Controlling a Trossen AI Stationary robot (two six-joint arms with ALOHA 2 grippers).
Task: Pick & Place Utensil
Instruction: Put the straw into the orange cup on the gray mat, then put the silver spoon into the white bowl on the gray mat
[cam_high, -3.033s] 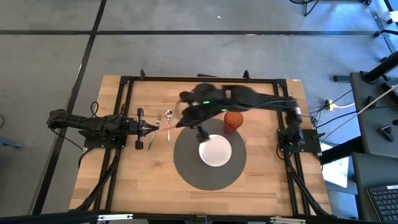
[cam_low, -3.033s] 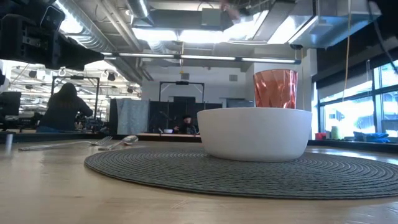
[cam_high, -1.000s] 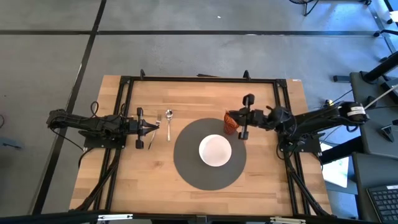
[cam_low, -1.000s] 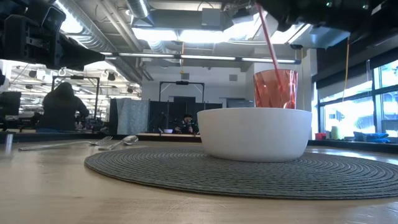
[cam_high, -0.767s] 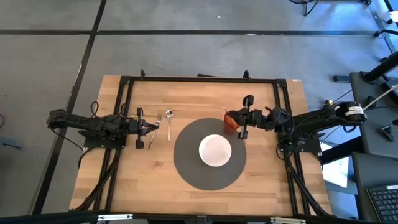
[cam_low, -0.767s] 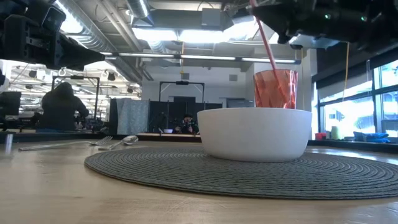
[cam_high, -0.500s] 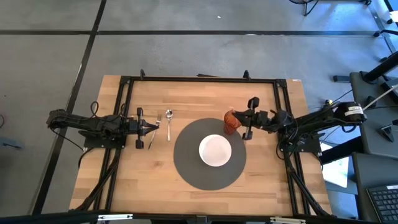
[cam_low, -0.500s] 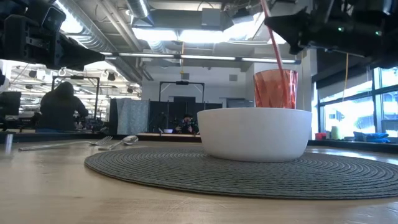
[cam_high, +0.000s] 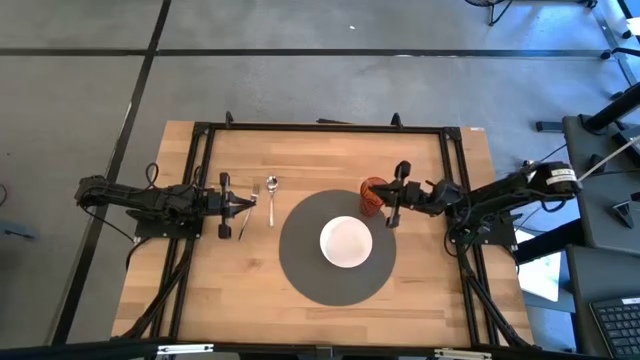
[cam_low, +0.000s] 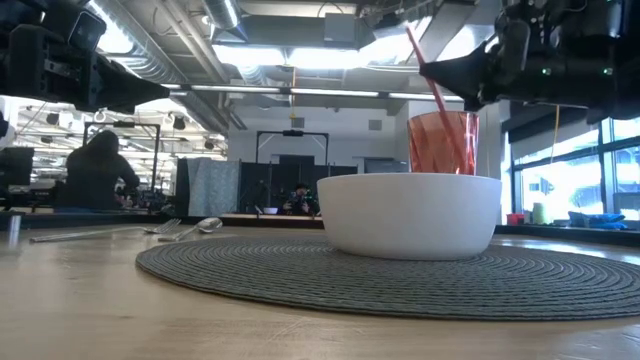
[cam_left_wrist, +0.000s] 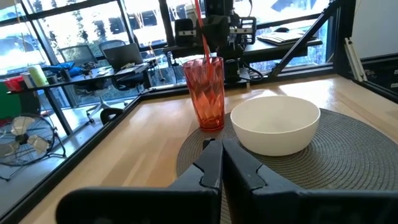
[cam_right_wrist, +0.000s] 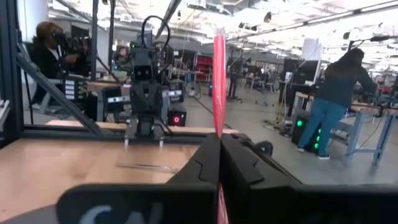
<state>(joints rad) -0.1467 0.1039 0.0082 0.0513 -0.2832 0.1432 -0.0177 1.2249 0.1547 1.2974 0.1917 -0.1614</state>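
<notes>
A thin red straw-like stick (cam_low: 436, 92) leans with its lower end inside the red faceted cup (cam_high: 372, 196), which stands on the far right edge of the grey round placemat (cam_high: 300, 262). My right gripper (cam_high: 392, 193) is beside the cup's right side, shut on the stick. A white bowl (cam_high: 346, 242) sits mid-mat. A spoon (cam_high: 271, 195) and a fork (cam_high: 243, 224) lie on the wood left of the mat. My left gripper (cam_high: 250, 204) waits shut by the fork; the left wrist view shows its closed fingers (cam_left_wrist: 221, 152). My right gripper pinches the red stick between its two fingers, at a stretch above the cup's rim (cam_right_wrist: 219, 127). The fingers come level from the table's right and lie across the stick. The stick is tilted, its top (cam_low: 408, 30) leaning left in the low view, its lower end down in the cup (cam_low: 442, 140).
A black frame (cam_high: 320, 128) runs round the table's far, left and right sides. Bare wood (cam_high: 250, 290) lies near of the mat and to its left. People and workbenches (cam_right_wrist: 336, 87) show in the room beyond.
My right gripper has come down and moved right to beside the cup, staying shut on the stick. The stick has gone down into the cup and now leans. The cup, bowl, spoon and fork have stayed put.
</notes>
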